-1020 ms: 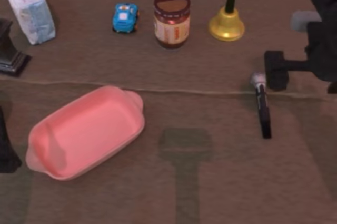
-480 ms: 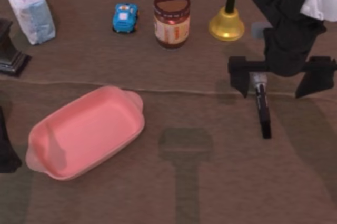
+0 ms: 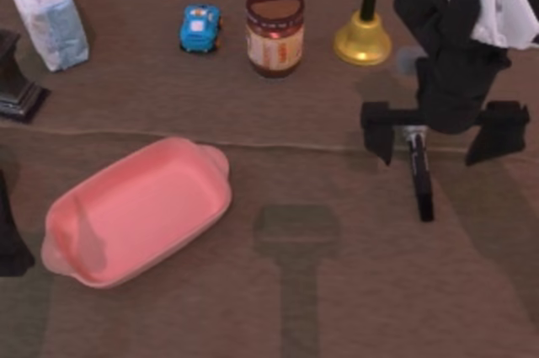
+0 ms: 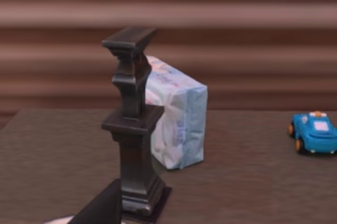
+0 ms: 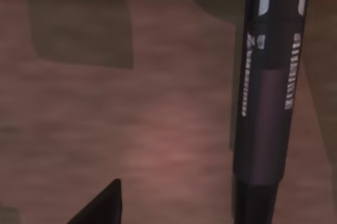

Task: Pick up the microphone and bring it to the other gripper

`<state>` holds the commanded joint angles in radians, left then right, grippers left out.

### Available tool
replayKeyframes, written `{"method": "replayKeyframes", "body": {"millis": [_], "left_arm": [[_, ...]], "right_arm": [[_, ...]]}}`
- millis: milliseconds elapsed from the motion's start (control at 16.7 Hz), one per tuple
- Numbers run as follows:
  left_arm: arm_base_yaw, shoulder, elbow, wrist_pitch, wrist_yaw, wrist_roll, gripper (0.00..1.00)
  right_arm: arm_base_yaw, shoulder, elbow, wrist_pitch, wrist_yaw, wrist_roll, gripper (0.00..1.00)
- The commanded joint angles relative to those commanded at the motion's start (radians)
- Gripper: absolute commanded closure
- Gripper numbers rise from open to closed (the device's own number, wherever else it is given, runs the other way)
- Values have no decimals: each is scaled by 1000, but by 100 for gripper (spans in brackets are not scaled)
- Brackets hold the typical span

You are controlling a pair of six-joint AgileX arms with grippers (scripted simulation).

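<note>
Here, starting at the bench's (image 3: 337, 307) left edge, my left arm sits parked low at that side; its hand is out of sight in the top view, so I cannot tell how its fingers stand. Near it at the back left stand a dark pedestal (image 3: 15, 80) and a pale blue printed packet (image 3: 46, 8), both also seen from my left wrist, where the pedestal (image 4: 131, 124) rises just in front of the packet (image 4: 176, 121). A pink baking dish (image 3: 139, 211) lies tilted at the front left. Along the back row come a blue toy car (image 3: 200, 28), a brown jar (image 3: 274, 31) with a dark lid, and a gold bell (image 3: 364, 36) with a dark handle.

Right of the bell, my right hand (image 3: 444, 132) hangs over the microphone (image 3: 420, 174), its two fingers spread wide to either side of the silver head end, which my wrist mostly hides. The microphone lies flat on the bench, handle pointing toward the front edge, between the fingers but not gripped. My right wrist view shows the black handle (image 5: 271, 103) with its silver markings close up, one dark fingertip (image 5: 102, 205) well beside it.
</note>
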<state>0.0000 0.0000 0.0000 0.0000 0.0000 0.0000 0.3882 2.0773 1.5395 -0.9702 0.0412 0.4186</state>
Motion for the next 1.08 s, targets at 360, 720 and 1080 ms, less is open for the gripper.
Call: {"method": "replayKeyframes", "body": {"millis": [360,720,1080], "left_arm": [[0,0,0,0,0,0,0],[0,0,0,0,0,0,0],[0,0,0,0,0,0,0]], "right_arm": [[-4,121,-109,237,1,-2,0],[-4,132,-118,253,1,-2,8],[-4,132,-118,253,1,-2,53]]}}
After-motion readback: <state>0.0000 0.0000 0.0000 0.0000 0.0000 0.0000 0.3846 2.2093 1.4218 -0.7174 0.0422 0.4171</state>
